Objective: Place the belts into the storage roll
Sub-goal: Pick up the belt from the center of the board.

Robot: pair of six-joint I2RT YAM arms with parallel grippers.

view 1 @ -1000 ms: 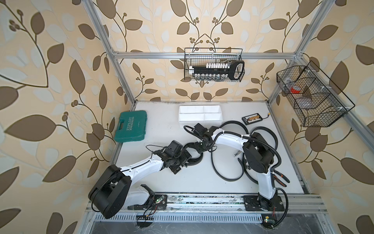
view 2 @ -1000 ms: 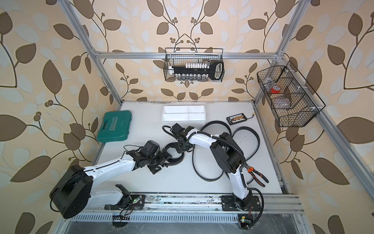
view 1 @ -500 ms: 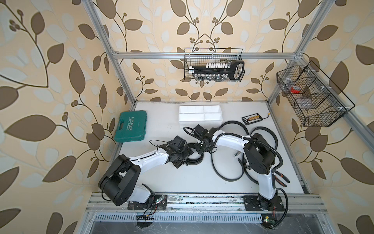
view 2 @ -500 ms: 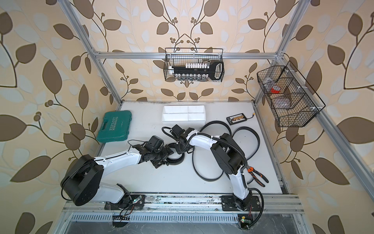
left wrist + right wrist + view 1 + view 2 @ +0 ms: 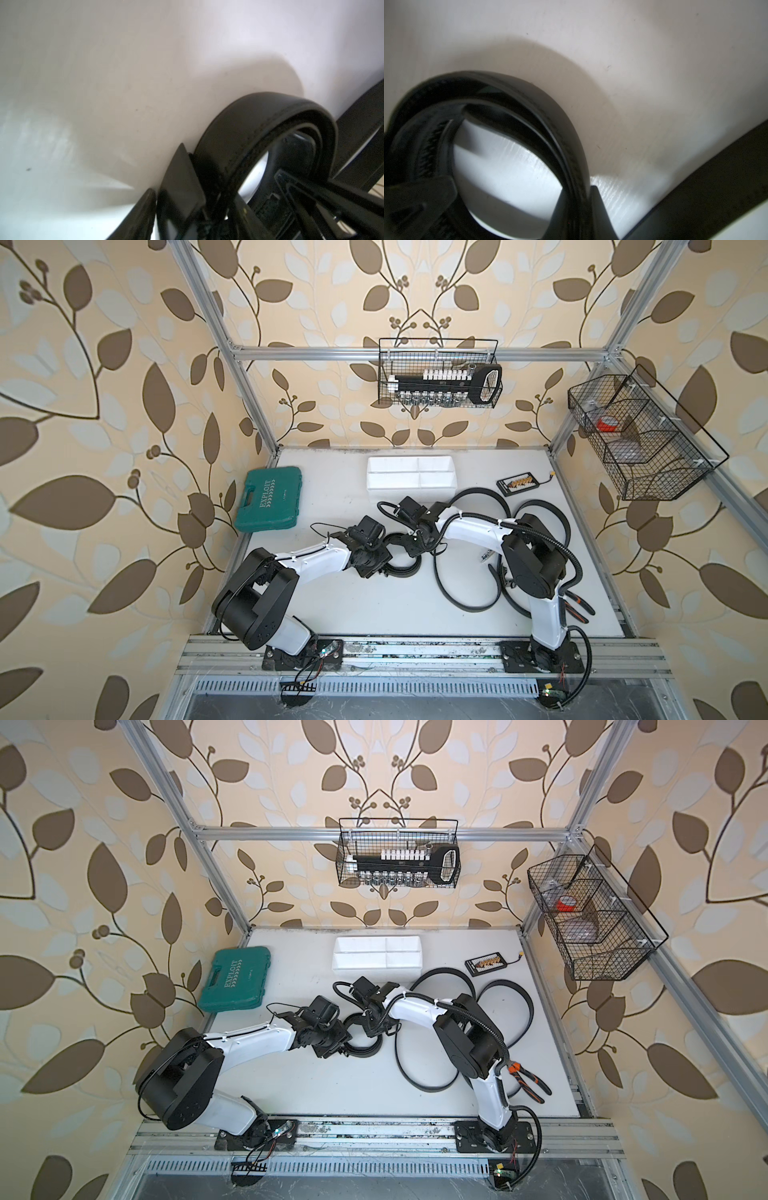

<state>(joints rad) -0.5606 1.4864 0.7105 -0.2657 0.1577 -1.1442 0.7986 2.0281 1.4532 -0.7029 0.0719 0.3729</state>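
A black belt coiled into a small roll (image 5: 401, 572) (image 5: 363, 1050) lies mid-table between both grippers. My right gripper (image 5: 415, 549) (image 5: 580, 207) is shut on the coil's wall (image 5: 550, 108), pinching its layers. My left gripper (image 5: 386, 566) (image 5: 216, 203) straddles the opposite wall (image 5: 259, 116), one finger outside and one inside. They do not press on it yet. Loose belts lie in open loops (image 5: 465, 605) (image 5: 552, 510) to the right, partly under my right arm. The storage roll (image 5: 409, 489) (image 5: 376, 969), a white divided tray, sits at the back with nothing in it.
A green tool case (image 5: 270, 498) lies at the back left. A small black board (image 5: 519, 483) sits at the back right, and pliers (image 5: 575, 605) lie by the right arm's base. Wire baskets hang on the back wall (image 5: 438, 373) and the right wall (image 5: 640, 439).
My left arm has reached in to the coil and its jaws have narrowed around the coil's wall. My right gripper has stayed shut on the coil without moving.
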